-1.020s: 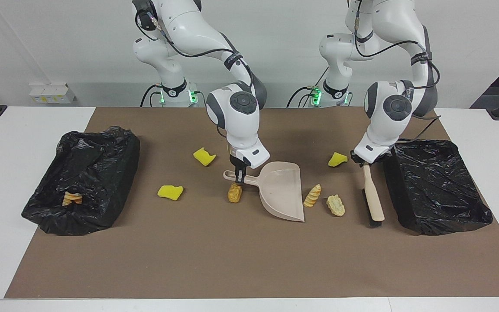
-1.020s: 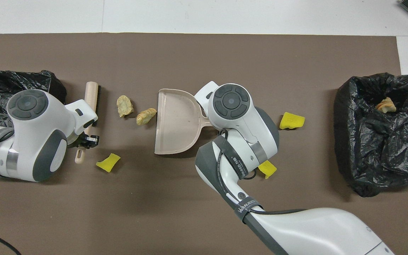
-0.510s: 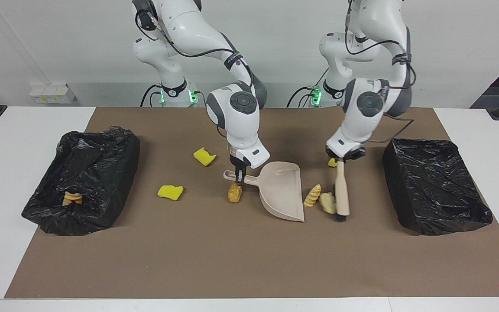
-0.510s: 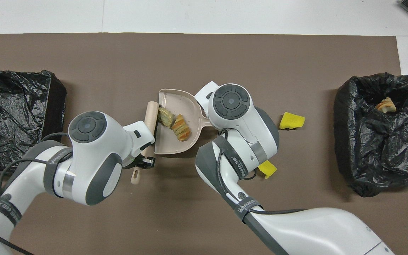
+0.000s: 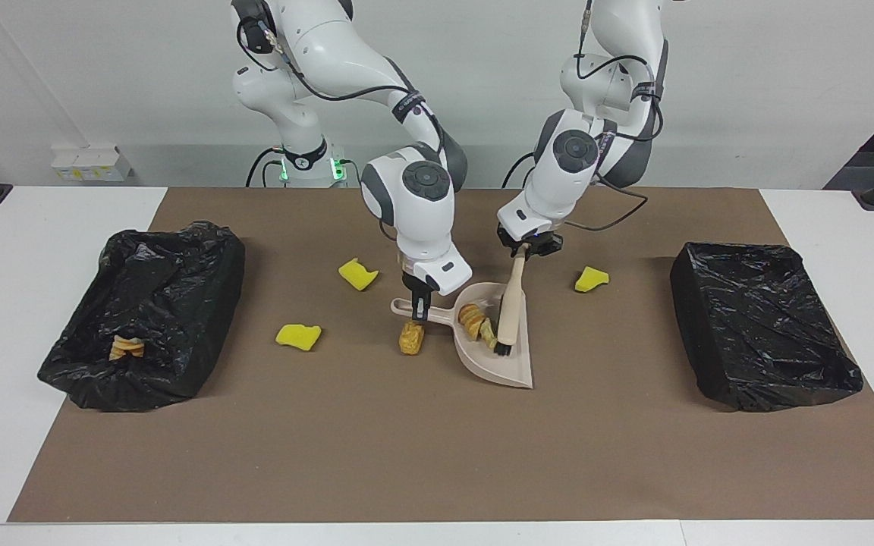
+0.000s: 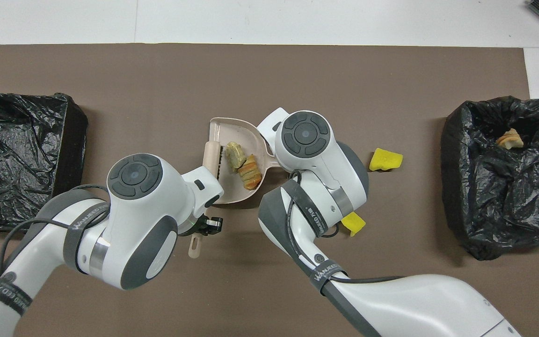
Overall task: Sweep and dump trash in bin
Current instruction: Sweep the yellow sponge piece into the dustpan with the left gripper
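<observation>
Trash: two golden-brown pastry lumps lie inside the dustpan, touching the brush's bristles.
Left gripper: pressed shut on the brush handle, over the dustpan edge nearer the robots; brush slants down into the pan, bristle end resting in it.
Right gripper: pinching the dustpan's handle, low at the mat.
Loose pastry lump: on the mat just beside the dustpan handle, under the right gripper; seen only in the facing view, since the right arm covers it from overhead.
Yellow chunks: one toward the left arm's end, seen only in the facing view; one near the right gripper, nearer the robots; one farther out toward the right arm's bin.
Overhead view: shows the two lumps side by side against the brush, with most of the pan floor bare.
Right arm's bin: black-lined, holding one pastry lump.
Left arm's bin: black-lined, at the left arm's end of the brown mat.
</observation>
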Robot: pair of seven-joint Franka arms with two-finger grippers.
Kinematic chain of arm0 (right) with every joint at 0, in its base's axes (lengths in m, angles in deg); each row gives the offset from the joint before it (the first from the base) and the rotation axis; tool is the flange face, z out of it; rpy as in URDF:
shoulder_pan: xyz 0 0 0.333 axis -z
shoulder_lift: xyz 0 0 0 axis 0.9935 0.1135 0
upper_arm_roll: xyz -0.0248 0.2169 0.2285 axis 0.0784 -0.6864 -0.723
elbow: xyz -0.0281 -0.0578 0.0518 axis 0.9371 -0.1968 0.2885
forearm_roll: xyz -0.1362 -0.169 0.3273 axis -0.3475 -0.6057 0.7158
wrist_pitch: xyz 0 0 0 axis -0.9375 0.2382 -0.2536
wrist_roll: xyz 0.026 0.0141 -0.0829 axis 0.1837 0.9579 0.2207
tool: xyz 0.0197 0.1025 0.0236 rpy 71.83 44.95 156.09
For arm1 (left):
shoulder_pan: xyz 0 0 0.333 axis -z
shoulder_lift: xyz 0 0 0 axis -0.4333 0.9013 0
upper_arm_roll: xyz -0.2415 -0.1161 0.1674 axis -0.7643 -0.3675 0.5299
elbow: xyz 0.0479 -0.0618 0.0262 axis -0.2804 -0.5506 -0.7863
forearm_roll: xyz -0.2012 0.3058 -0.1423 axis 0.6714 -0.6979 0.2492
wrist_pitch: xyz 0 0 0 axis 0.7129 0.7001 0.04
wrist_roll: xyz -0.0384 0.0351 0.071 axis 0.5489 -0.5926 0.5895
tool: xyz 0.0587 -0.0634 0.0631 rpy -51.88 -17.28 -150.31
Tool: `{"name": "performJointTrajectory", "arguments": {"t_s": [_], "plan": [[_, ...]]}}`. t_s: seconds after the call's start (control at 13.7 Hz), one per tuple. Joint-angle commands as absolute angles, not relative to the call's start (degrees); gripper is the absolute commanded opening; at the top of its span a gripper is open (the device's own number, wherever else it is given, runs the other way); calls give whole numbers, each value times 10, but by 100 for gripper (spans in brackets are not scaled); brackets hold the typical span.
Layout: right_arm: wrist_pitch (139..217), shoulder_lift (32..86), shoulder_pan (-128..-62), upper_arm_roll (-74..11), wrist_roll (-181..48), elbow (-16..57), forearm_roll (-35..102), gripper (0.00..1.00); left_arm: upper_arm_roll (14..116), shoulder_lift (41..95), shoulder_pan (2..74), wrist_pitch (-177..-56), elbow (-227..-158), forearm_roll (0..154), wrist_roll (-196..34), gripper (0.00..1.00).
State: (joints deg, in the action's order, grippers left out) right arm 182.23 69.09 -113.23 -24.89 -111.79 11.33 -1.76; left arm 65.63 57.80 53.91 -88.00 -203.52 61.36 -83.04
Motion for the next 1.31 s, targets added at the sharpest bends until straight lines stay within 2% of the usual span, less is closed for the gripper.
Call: {"name": "performJointTrajectory", "arguments": {"t_s": [0.0,0.22,0.66,0.87,1.02,1.24], "plan": [[1834,689,-1131,-250,-1128,121,-23,0,664,504,537,-811,-2046,598,-910,0],[1833,689,-1130,-250,-1128,121,-23,0,665,457,536,-694,-2070,564,-1012,0],[1833,689,-1130,-250,-1128,122,-23,0,663,341,446,-693,-2234,562,-1098,0],[1833,689,-1129,-250,-1128,122,-23,0,662,355,453,-772,-2285,562,-1155,0],[1833,688,-1129,-250,-1129,124,-24,0,661,394,454,-834,-2281,581,-1156,0],[1834,688,-1128,-250,-1129,127,-23,0,661,429,495,-913,-2261,620,-1129,0]]}}
